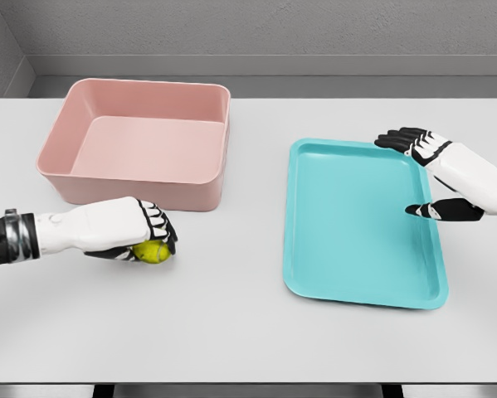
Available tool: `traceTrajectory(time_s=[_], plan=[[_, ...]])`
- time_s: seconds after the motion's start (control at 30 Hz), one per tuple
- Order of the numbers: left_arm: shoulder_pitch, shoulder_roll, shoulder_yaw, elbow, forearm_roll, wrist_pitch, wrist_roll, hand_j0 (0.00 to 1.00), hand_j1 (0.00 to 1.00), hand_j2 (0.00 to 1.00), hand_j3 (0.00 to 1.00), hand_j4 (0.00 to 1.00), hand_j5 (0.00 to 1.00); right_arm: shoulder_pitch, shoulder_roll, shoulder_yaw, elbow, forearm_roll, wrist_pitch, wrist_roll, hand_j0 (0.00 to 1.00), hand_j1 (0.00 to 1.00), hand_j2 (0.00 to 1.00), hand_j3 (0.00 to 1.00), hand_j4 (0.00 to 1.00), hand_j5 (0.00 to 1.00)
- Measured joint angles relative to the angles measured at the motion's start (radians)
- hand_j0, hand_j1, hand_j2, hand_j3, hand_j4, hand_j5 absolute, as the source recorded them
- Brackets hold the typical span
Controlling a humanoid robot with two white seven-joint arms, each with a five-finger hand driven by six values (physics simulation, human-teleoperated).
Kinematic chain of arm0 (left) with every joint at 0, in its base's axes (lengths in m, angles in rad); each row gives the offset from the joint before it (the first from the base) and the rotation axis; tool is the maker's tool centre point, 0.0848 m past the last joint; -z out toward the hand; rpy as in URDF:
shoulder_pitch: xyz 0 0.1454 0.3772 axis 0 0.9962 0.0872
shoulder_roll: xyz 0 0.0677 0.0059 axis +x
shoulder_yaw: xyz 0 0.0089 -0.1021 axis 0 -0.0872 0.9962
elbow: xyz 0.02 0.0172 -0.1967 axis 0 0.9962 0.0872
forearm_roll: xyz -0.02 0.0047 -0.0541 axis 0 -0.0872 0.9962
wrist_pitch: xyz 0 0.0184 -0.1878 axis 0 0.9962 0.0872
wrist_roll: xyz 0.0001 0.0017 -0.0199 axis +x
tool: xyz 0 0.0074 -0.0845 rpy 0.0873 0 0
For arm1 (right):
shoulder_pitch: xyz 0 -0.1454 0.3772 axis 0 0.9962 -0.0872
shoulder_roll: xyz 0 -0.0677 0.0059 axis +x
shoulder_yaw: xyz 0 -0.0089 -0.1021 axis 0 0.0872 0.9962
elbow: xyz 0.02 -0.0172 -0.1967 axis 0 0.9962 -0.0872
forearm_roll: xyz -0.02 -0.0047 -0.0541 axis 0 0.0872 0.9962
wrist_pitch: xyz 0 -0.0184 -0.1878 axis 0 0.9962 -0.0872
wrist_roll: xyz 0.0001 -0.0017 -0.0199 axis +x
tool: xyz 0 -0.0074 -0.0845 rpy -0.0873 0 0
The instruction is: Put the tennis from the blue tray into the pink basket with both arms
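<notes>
Tennis ball is yellow-green and sits in the left hand, whose fingers curl over the top of it. That puts it just in front of the pink basket, near the basket's front wall but outside it, down at about table level. Can't tell if the ball is touching the table or lifted a hair off it. The left arm comes in low from the left edge, forearm lying roughly flat.

Pink basket is open on top with nothing visible inside. To the right of the basket, well apart from it, is the blue tray, really more of a teal, flat on the table with its surface bare.

Right hand hangs over the tray's far right edge, on the side away from the basket. Its fingers are spread and relaxed, thumb pointing in over the tray, holding nothing.
</notes>
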Motion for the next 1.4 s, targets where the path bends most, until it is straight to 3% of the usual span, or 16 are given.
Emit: traceTrajectory(time_s=[0.7, 1.4], plan=[[-0.075, 0.004, 0.006, 0.009, 0.040, 0.000, 0.001, 0.58, 0.58, 0.58, 0.58, 0.58, 0.58, 0.002, -0.001, 0.000, 0.011, -0.001, 0.000, 0.000, 1.00, 1.00, 1.00, 1.00, 1.00, 1.00], [-0.189, -0.027, 0.007, 0.119, 0.083, 0.000, 0.000, 0.58, 0.58, 0.58, 0.58, 0.58, 0.58, 0.002, -0.003, -0.002, 0.046, -0.001, 0.000, 0.000, 1.00, 1.00, 1.00, 1.00, 1.00, 1.00]])
